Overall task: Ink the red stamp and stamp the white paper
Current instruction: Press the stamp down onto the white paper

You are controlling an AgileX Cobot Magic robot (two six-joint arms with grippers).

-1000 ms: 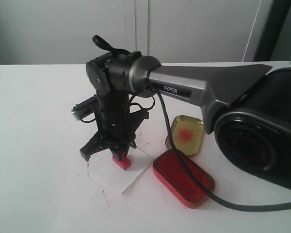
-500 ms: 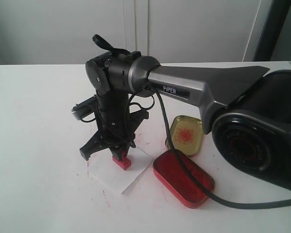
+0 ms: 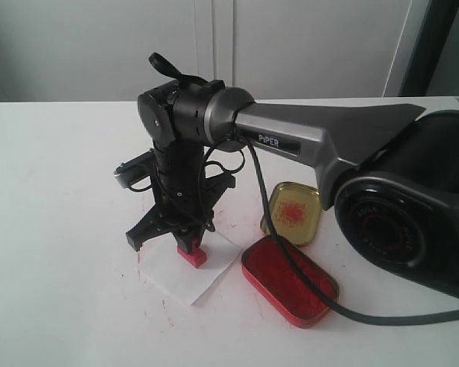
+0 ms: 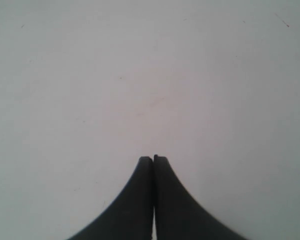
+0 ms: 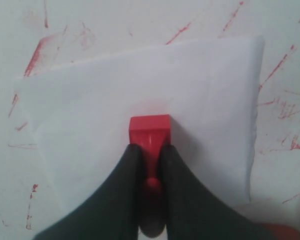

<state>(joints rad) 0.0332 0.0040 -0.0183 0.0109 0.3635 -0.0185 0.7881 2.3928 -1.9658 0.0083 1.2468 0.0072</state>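
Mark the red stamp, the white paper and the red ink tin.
red stamp (image 5: 150, 131), right wrist view, top of its square base.
white paper (image 5: 90, 100), right wrist view, bare part of the sheet.
red ink tin (image 3: 291, 284), exterior view, middle of its red surface.

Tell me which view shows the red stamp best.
The right wrist view: the red stamp sits centred and large, pinched between the right fingers, base on the white paper. The exterior view shows it small, its top hidden. The left wrist view shows none of it.
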